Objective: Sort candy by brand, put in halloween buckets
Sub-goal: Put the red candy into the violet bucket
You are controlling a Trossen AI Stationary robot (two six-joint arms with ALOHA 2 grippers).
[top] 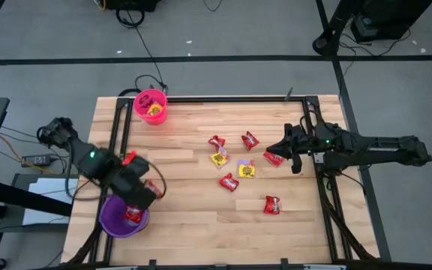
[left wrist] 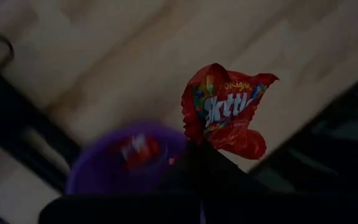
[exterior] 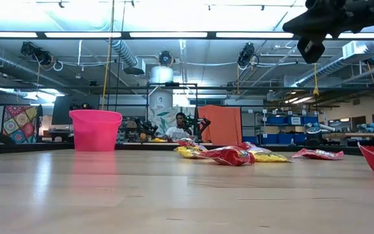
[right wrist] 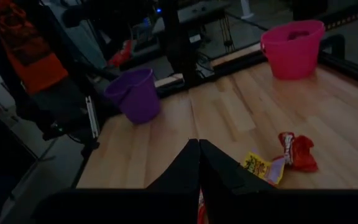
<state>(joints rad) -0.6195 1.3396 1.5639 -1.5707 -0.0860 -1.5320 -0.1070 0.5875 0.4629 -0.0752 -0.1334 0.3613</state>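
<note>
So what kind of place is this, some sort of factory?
More likely a robotics lab or workshop than a factory. Two robot arms work over a wooden table scattered with candy, the low view shows exposed ceiling ducts and strip lights, and blue storage bins line the back wall.

The wooden table (top: 193,225) has a black frame around it. A pink bucket (top: 151,106) sits near the far left corner with a yellow candy inside. A purple bucket (top: 123,216) sits near the front left corner with a red candy (top: 133,214) in it. The left gripper (top: 142,192) hangs just over the purple bucket. The right gripper (top: 286,152) is at the right side, held well above the table. More red and yellow packets lie in the middle, and one red packet (top: 272,205) lies apart, nearer the front
</note>
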